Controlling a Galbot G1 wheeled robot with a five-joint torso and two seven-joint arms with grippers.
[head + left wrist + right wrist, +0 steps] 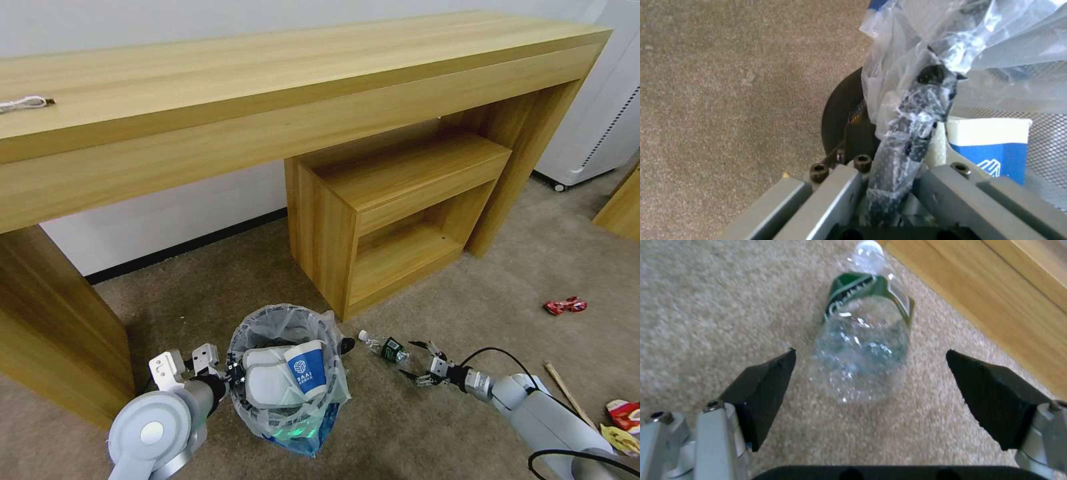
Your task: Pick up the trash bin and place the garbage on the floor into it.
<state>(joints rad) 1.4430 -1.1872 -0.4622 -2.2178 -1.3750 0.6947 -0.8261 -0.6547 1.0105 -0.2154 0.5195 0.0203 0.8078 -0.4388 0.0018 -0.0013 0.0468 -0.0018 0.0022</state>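
**Left gripper clamped on the bin rim, right gripper spread at a crushed bottle**

The trash bin [288, 373] stands on the beige floor [220, 293] just in front of the low wooden shelf unit [393, 213] that sits under the long wooden table [267, 100]. The bin is a dark wire basket lined with a crinkly clear bag, and it already holds a white slipper [267, 381] and a blue-and-white paper cup [305, 369], the cup leaning against the slipper.

The left gripper [223, 371] is at the side of the bin away from the shelf unit. Its fingers are closed tight on the rim — in the left wrist view the bag-wrapped rim [911, 126] runs straight down between the two grey finger blocks, with the paper cup just inside the mesh wall.

On the other side of the bin, near the foot of the shelf unit, a crushed clear plastic bottle [381, 346] with a green label lies on its side on the carpet. The right gripper [415, 361] is low over the carpet at the bottle's base end, fingers spread wide and holding nothing — the right wrist view shows the bottle [862, 353] lying between the two black pads [762, 393], neither one touching it.

Farther from the bin, beyond the right arm, lie a red wrapper [565, 305], a wooden stick [567, 393] and more red-and-yellow wrappers [623, 417].
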